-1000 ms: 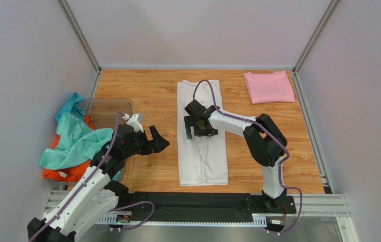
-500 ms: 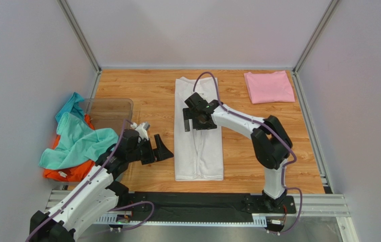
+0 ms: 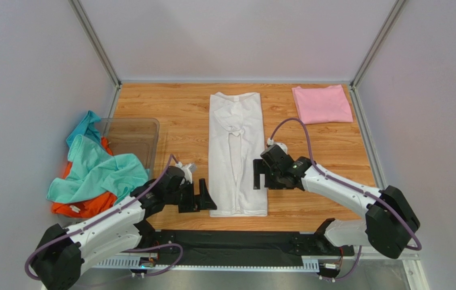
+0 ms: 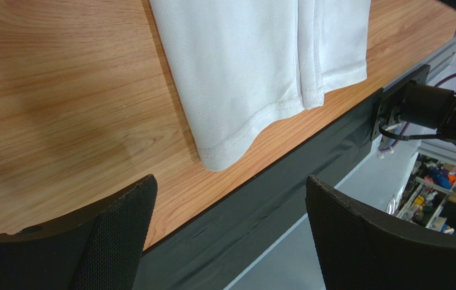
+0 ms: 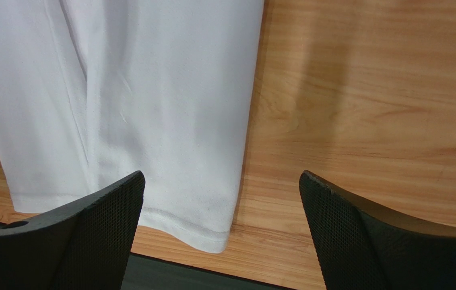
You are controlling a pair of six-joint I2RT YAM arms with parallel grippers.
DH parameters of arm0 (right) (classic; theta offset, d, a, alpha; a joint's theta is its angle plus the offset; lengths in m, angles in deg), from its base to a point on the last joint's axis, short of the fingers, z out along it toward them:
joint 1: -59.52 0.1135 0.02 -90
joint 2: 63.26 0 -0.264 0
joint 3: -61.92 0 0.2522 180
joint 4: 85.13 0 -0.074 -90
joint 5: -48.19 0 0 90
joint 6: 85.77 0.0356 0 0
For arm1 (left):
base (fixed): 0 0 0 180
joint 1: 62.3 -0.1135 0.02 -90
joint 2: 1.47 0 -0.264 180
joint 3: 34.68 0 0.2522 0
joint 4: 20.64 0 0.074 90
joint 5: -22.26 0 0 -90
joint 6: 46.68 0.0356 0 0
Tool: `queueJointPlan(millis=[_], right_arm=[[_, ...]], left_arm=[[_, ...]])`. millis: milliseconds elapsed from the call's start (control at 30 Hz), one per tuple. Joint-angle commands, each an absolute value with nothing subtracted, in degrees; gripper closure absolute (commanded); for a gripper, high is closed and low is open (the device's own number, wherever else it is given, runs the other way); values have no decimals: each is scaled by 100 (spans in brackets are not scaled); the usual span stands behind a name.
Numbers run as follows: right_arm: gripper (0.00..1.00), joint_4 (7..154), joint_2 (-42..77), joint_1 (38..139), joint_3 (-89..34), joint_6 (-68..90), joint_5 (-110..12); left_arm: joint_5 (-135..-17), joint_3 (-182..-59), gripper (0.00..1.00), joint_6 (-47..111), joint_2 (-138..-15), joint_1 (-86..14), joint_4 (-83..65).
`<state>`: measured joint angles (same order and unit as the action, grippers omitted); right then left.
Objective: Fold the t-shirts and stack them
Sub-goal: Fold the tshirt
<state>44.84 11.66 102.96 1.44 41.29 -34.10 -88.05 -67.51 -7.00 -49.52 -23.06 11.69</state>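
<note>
Teal t-shirt lies over orange t-shirt, overlapping clear bin

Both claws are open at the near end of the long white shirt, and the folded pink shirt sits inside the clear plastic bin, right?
Not quite. The pink shirt isn't in the clear bin; the top view shows it folded on the table at the far right corner. The left gripper and right gripper are indeed open by the white shirt's near end.
</note>
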Motion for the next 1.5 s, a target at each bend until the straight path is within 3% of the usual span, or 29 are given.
queueJointPlan(millis=[0, 233, 467, 733, 967, 1433, 1467], right_arm=[[0, 4832, 584, 10285, 595, 4483, -3688], [0, 4824, -15, 10285, 1071, 4704, -4014], [0, 4797, -59, 10285, 1221, 4765, -4093], [0, 4797, -42, 10285, 1282, 4809, -4304], [0, 4972, 46, 10285, 1405, 4879, -4365], [0, 5193, 108, 10294, 1546, 4915, -4681], [0, 5175, 99, 10294, 1555, 4888, -4760]], left_arm=[[-8751, -6760, 3, -853, -5243, -2083, 561], [-8611, -6716, 17, -818, -5727, -2047, 253], [-8575, -6681, 20, -801, -6105, -2047, 174], [-8777, -6602, 46, -792, -6396, -2020, -2], [-8813, -6514, 52, -783, -6589, -1950, 25], [-8980, -6409, 100, -888, -6967, -1941, -301], [-8971, -6409, 100, -880, -6976, -1941, -283]])
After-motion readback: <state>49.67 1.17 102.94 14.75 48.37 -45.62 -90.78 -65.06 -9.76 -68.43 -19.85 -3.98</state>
